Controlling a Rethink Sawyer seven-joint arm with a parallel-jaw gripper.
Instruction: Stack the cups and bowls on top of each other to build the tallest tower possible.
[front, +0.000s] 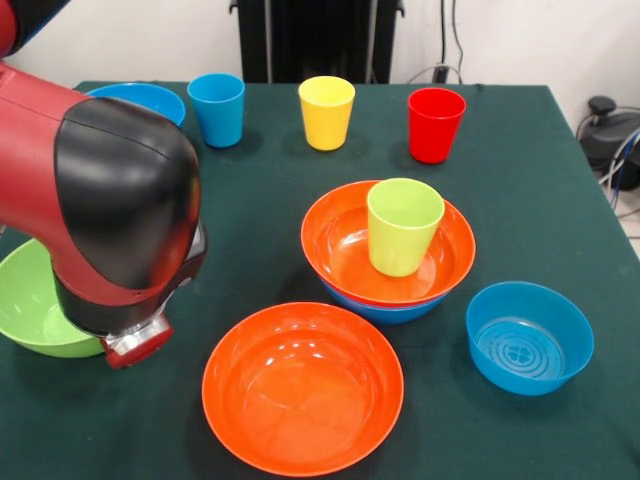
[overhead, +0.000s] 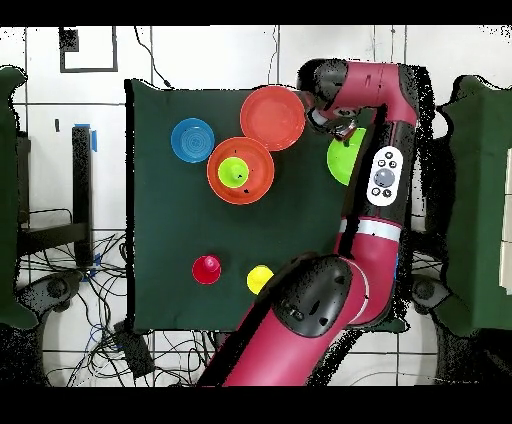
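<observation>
The arm (front: 110, 190) fills the left of the front view, its lower end (front: 135, 342) hanging over the green bowl (front: 30, 305) at the left edge. The jaws are hidden behind the arm's bulk, so whether they are spread or closed, or hold anything, cannot be told.

At the centre of the green counter (front: 500, 180) stands the tower (front: 390, 255): a blue bowl (front: 385, 308) at the bottom, an orange bowl (front: 345, 250) nested in it, and a green cup (front: 403, 226) upright inside that.

Just below it, at bottom centre, lies a second orange bowl (front: 302, 388), empty. A smaller blue bowl (front: 528, 337) sits at the lower right.

Along the top stand a blue cup (front: 216, 109), a yellow cup (front: 326, 112) and a red cup (front: 435, 124), well apart. Another blue bowl (front: 150, 98) shows at the upper left, partly behind the arm.
</observation>
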